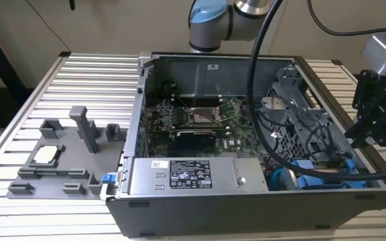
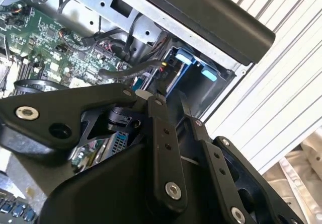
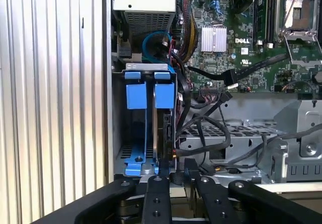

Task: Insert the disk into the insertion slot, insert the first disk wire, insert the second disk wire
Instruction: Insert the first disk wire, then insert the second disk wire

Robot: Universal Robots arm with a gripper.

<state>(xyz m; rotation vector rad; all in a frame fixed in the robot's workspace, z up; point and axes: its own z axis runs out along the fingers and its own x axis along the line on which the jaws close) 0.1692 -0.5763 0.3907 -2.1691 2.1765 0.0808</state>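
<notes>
The disk (image 3: 162,133) stands on edge in its blue carrier (image 3: 164,95) inside the slot of the drive bay, at the case's front corner on the exterior view's right (image 1: 327,178). A second blue carrier (image 3: 136,95) sits beside it. My gripper (image 3: 176,171) hovers right at the disk's end, its two black fingers (image 3: 156,189) part open with nothing between them, short of a dark wire connector with yellow and red leads (image 2: 163,67). In the exterior view my gripper (image 1: 361,140) hangs over the case's right wall.
The open computer case (image 1: 146,125) lies on a slatted table (image 1: 92,75). Inside are the green motherboard (image 3: 251,48), a grey power-supply box (image 1: 179,175), a metal drive cage (image 3: 226,133) and loose black cables (image 3: 211,143). A grey parts fixture (image 1: 66,150) stands on the exterior view's left.
</notes>
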